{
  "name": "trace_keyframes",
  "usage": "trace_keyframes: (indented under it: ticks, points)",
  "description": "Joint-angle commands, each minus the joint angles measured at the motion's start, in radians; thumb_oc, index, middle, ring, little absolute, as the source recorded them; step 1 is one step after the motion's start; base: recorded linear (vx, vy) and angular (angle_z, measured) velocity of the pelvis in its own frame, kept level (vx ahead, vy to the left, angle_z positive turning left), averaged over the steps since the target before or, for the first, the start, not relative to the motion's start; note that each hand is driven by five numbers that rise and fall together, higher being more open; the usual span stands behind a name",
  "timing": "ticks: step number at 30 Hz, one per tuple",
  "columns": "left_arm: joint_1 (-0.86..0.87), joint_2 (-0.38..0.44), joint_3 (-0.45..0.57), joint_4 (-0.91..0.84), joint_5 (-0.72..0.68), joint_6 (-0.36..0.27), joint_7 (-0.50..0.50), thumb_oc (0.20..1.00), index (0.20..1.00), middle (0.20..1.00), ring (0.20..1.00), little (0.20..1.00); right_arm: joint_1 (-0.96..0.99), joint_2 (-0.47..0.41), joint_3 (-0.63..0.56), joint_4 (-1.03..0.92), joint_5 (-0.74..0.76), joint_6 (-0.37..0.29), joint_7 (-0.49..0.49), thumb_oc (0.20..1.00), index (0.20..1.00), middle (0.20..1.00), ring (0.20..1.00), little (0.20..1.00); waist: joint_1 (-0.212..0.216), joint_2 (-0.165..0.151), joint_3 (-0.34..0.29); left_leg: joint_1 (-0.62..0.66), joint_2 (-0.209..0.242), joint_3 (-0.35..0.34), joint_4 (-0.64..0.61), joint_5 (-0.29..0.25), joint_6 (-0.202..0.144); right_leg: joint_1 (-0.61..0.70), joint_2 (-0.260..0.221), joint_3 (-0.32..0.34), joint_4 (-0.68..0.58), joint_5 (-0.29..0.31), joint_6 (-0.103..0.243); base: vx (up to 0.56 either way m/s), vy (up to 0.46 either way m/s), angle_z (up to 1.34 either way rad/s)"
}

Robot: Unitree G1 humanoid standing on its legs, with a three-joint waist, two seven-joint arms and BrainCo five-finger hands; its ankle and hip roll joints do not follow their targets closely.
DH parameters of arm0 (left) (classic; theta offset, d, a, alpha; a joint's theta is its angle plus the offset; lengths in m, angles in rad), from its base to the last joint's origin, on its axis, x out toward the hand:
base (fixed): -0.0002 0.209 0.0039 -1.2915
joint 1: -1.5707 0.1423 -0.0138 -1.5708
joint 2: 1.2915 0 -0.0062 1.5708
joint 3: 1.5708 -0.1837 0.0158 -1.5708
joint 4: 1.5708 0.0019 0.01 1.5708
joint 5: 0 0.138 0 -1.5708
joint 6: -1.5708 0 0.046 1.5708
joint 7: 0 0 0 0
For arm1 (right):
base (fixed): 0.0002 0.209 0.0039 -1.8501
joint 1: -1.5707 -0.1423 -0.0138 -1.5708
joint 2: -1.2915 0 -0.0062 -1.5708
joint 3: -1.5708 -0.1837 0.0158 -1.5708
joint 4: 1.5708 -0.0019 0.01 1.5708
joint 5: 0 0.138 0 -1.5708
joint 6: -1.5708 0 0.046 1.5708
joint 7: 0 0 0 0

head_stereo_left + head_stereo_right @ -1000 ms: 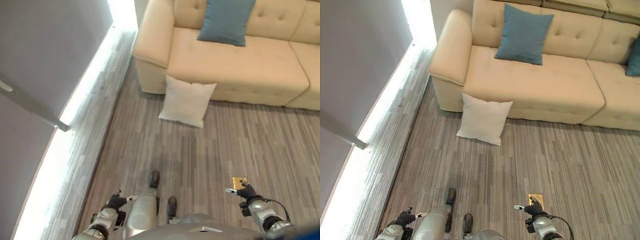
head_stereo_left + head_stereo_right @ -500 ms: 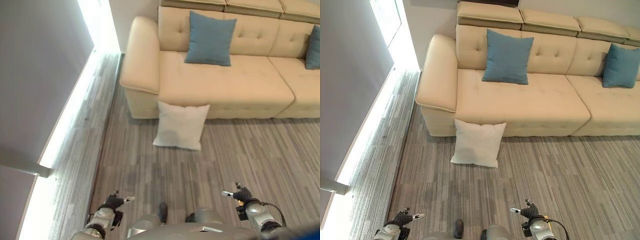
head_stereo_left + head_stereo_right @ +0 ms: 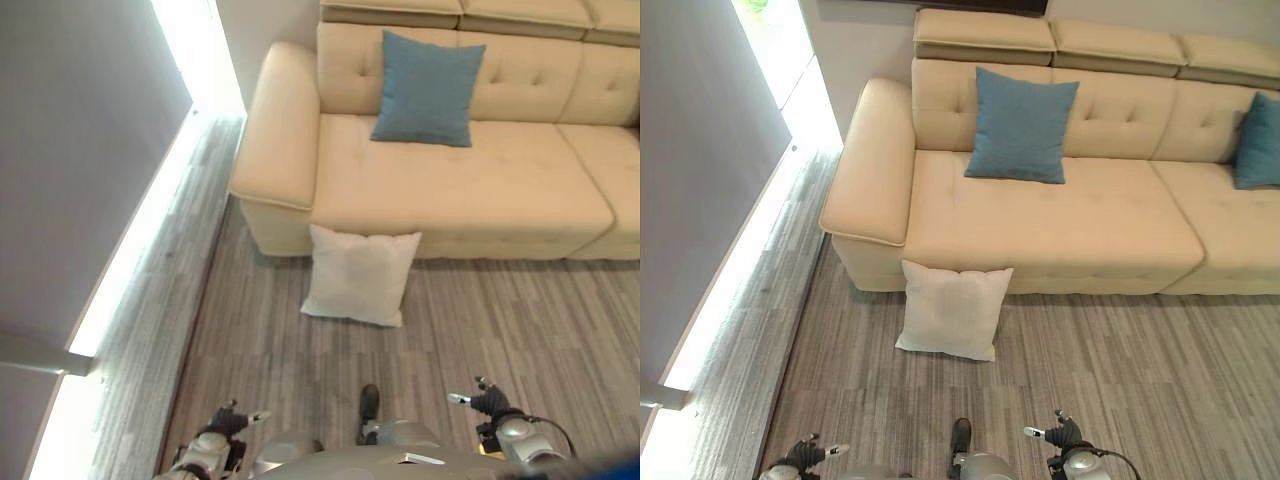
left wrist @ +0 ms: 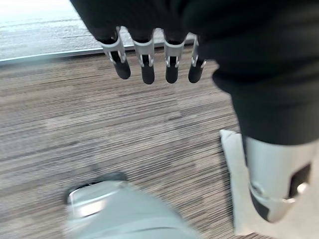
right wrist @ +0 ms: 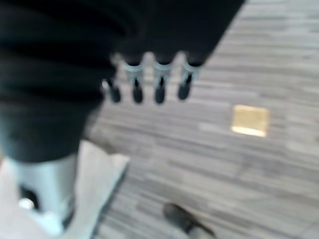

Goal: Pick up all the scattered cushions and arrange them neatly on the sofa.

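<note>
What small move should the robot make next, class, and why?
Probably step forward toward the white cushion, which leans on the floor against the sofa front. Both the left hand and right hand hang open and hold nothing, well short of it.

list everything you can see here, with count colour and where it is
sofa: one, cream, against the far wall
blue cushions: two, on the sofa seat leaning on the backrest, one near the armrest end, one at the view's right edge
white cushion: one, on the floor, propped against the sofa front below the armrest end
floor: grey striped carpet
floor plate: one, gold, square, set in the carpet near the right hand
left hand: fingers straight, holding nothing, high over the carpet
right hand: fingers straight, holding nothing, high over the carpet
</note>
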Motion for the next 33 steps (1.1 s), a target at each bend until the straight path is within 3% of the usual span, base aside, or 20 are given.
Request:
trace_keyframes:
  ticks: [1,4,7,11,13,15,20,26,33]
  points:
    - [-0.025,0.015,-0.015,-0.045,-0.001,-0.018,-0.007,1.000,1.000,1.000,1.000,1.000,-0.007,-0.068,-0.003,-0.030,0.031,-0.022,-0.020,1.000,1.000,1.000,1.000,1.000,-0.003,-0.012,0.022,0.000,0.033,-0.003,-0.309,0.046,0.026,0.012,-0.011,0.066,0.114,-0.140,0.140,0.16,0.061,0.22]
    - [-0.021,0.016,-0.015,-0.053,-0.010,-0.022,-0.011,1.000,1.000,1.000,1.000,1.000,-0.009,-0.072,0.004,-0.034,0.016,-0.023,-0.027,1.000,1.000,1.000,1.000,1.000,0.012,0.004,0.024,-0.038,0.048,-0.026,-0.421,0.131,0.008,0.044,0.005,0.083,0.111,-0.167,0.142,0.17,0.094,-0.01]
    - [-0.010,0.018,-0.007,-0.067,-0.029,-0.026,-0.022,1.000,1.000,1.000,1.000,1.000,-0.004,-0.071,0.009,-0.058,0.003,-0.024,-0.019,1.000,1.000,1.000,1.000,1.000,0.019,0.014,0.019,-0.028,0.046,-0.034,-0.449,0.139,0.007,0.059,0.004,0.099,0.124,-0.185,0.149,0.15,0.131,-0.23]
    - [-0.007,0.026,0.000,-0.064,-0.022,-0.027,-0.024,1.000,1.000,1.000,1.000,1.000,-0.004,-0.059,0.008,-0.066,-0.017,-0.020,-0.014,1.000,1.000,1.000,1.000,1.000,0.016,0.021,0.016,-0.006,0.026,-0.018,-0.446,0.116,0.024,0.043,-0.028,0.115,0.178,-0.190,0.171,0.16,0.226,-0.29]
    - [-0.006,0.043,0.010,-0.066,-0.016,-0.026,-0.023,1.000,1.000,1.000,1.000,1.000,-0.006,-0.049,0.007,-0.072,-0.021,-0.017,-0.010,1.000,1.000,1.000,1.000,1.000,0.022,0.017,0.005,0.000,0.007,0.001,-0.403,0.063,0.052,0.032,-0.058,0.128,0.221,-0.194,0.189,0.16,0.250,-0.16]
    - [-0.005,0.046,0.012,-0.068,-0.016,-0.026,-0.024,1.000,1.000,1.000,1.000,1.000,-0.006,-0.048,0.005,-0.072,-0.021,-0.017,-0.009,1.000,1.000,1.000,1.000,1.000,0.024,0.017,0.003,0.005,0.005,0.006,-0.396,0.049,0.060,0.028,-0.065,0.134,0.238,-0.192,0.195,0.09,0.118,0.00]
    - [-0.007,0.070,0.021,-0.077,-0.018,-0.026,-0.017,1.000,1.000,1.000,1.000,1.000,-0.029,-0.040,0.010,-0.098,-0.020,-0.019,-0.012,1.000,1.000,1.000,1.000,1.000,0.015,0.029,0.025,0.024,0.014,0.026,-0.392,0.029,0.088,-0.071,-0.090,0.148,0.384,-0.115,0.230,0.04,0.088,-0.16]
    - [-0.016,0.067,0.017,-0.065,-0.018,-0.033,-0.019,1.000,1.000,1.000,1.000,1.000,-0.038,-0.048,0.010,-0.092,-0.021,-0.016,-0.014,1.000,1.000,1.000,1.000,1.000,-0.003,0.028,0.033,0.080,0.009,0.017,-0.424,0.012,0.081,-0.096,-0.116,0.104,0.195,-0.092,0.228,0.10,-0.039,-0.14]
    - [-0.028,0.053,0.018,-0.077,-0.031,-0.041,-0.002,1.000,1.000,1.000,1.000,1.000,-0.035,-0.055,0.015,-0.092,-0.016,-0.020,-0.026,1.000,1.000,1.000,1.000,1.000,-0.008,0.018,0.038,0.060,0.010,0.007,-0.419,0.012,0.069,-0.102,-0.085,0.114,0.196,-0.097,0.213,0.04,-0.096,0.14]
